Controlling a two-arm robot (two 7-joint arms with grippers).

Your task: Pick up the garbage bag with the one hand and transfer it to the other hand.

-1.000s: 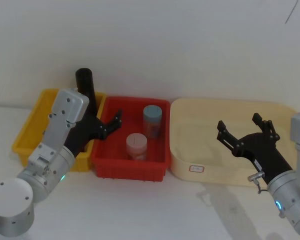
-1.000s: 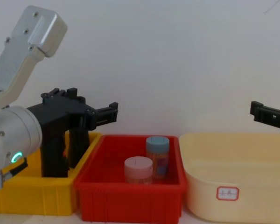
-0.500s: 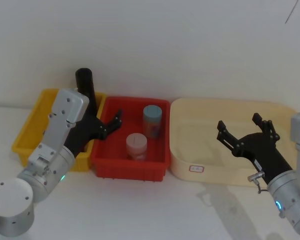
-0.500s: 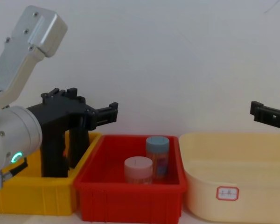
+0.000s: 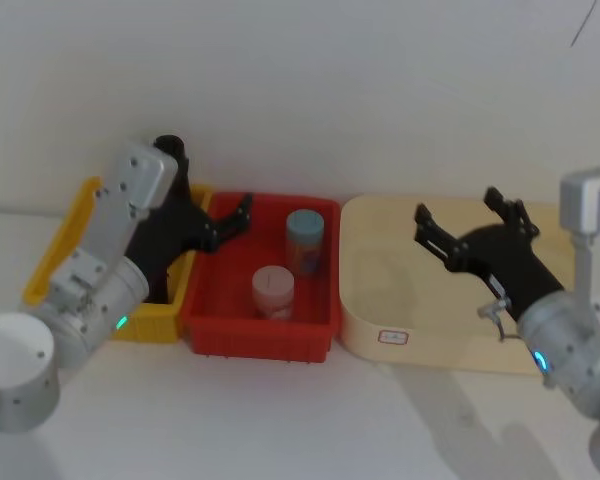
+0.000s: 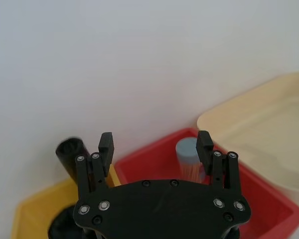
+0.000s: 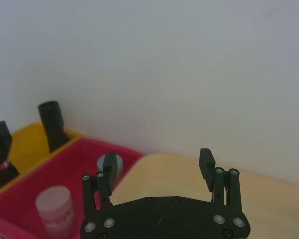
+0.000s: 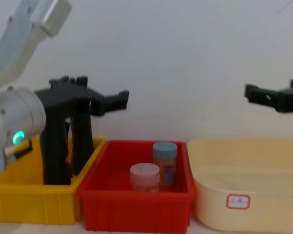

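White wall [image 8: 195, 58] behind; your left tool [image 6: 155, 142], spread wide, masks the garbage bag [image 8: 54, 151] top at frame left; bag matte black, upright in yellow bin [image 8: 39, 209]; right tool [image 5: 458, 205] wide too.

On the table [image 5: 280, 420], in a row against the wall [image 5: 380, 80], left to right: left bin [image 8: 19, 204], middle bin [image 8: 136, 209], right tub [image 8: 263, 195], each touching the next. In the left bin, upright: the garbage bag [image 8: 54, 156] in front, second roll [image 8: 81, 141] just behind and to its right; in the middle bin, front jar [image 8: 144, 176], with rear jar [image 8: 164, 158] just behind and to its right. Above the left bin's right wall, left gripper [image 6: 155, 139]; well apart, above the right tub, right gripper [image 5: 458, 205].
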